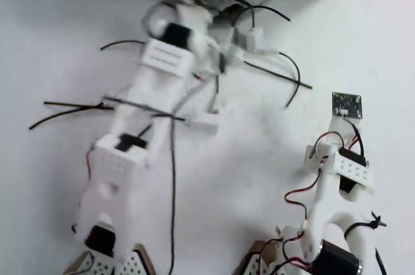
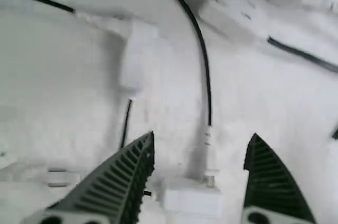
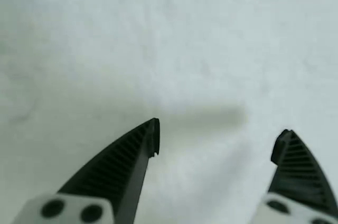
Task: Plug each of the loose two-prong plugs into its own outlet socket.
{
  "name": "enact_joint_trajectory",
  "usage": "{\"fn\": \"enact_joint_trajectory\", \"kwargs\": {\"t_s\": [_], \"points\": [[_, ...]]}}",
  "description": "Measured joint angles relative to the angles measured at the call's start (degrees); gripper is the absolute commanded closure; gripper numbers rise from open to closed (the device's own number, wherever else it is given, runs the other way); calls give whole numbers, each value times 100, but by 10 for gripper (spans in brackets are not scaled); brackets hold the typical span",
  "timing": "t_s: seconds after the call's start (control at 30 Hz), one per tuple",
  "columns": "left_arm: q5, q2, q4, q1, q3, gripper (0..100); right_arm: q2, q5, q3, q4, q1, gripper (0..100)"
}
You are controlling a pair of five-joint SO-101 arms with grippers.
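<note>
**Left gripper spread over a corded white block; right gripper idle over bare desk**

I cannot tell from my feeds whether any plug sits in a socket. The white pieces are blurred, and I cannot sort plugs from outlets with certainty.

My left gripper (image 2: 202, 137) is spread wide and grasps nothing. Between its fingers, back toward the palm, lies a white block (image 2: 190, 200) with a black cord (image 2: 205, 76) running away ahead of it. Farther ahead lies a second white corded piece (image 2: 134, 60). Off to the outer side of one finger is a pale piece with two short prongs (image 2: 55, 177).

In the high view the left arm (image 1: 159, 74) is stretched over this tangle, near the far edge of the desk (image 1: 363, 41).

My right gripper (image 3: 220, 127) is likewise released and holds nothing. It has bare desk all round it and is well apart from the cords.
</note>
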Motion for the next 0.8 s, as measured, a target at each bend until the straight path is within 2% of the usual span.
{"fn": "enact_joint_trajectory", "kwargs": {"t_s": [0.1,0.23,0.43,0.63,0.8], "points": [[-70,-220,369,-615,-765,726,0,0,0,0,-158,664],[-185,-466,1037,-1495,-1846,728,-18,0,-35,281,-774,663],[-765,-703,1178,-2822,-2145,729,-26,624,-923,1266,-1776,663],[-791,-703,1178,-3780,-1213,729,-26,1442,-2699,2629,-3059,663],[-791,-703,818,-4193,431,729,440,2778,-4141,3754,-4589,663]]}}
